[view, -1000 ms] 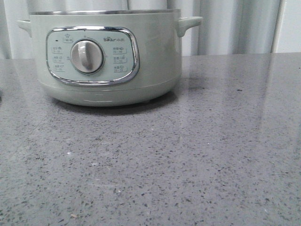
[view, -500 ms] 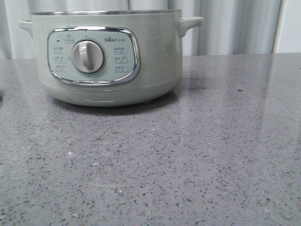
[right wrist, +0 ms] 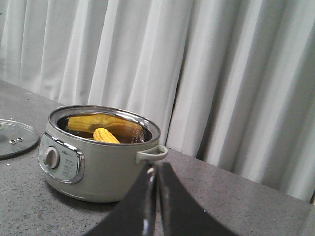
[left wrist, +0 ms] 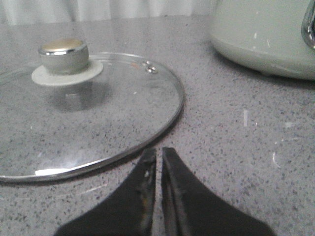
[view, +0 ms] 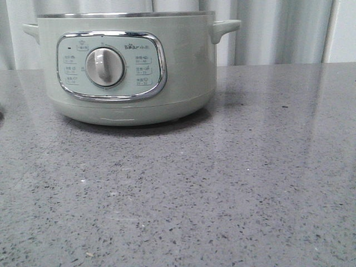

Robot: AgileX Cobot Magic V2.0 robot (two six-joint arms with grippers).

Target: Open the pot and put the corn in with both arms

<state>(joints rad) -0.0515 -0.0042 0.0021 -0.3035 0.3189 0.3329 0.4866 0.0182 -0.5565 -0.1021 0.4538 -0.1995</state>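
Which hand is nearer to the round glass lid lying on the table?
The left hand: its closed fingertips sit just beside the steel rim of the round glass lid. The right hand is raised beyond the pale green cooker pot, with the lid to the left of the pot.

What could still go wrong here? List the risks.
1. The glass lid lies flat on the counter right in front of the shut left hand; a forward sweep could shove it.
2. The lid also lies close to the pot, so a push might knock it against the pot's side.
3. The corn leans against the pot's inner wall near the rim, so jolting the pot could shift it.
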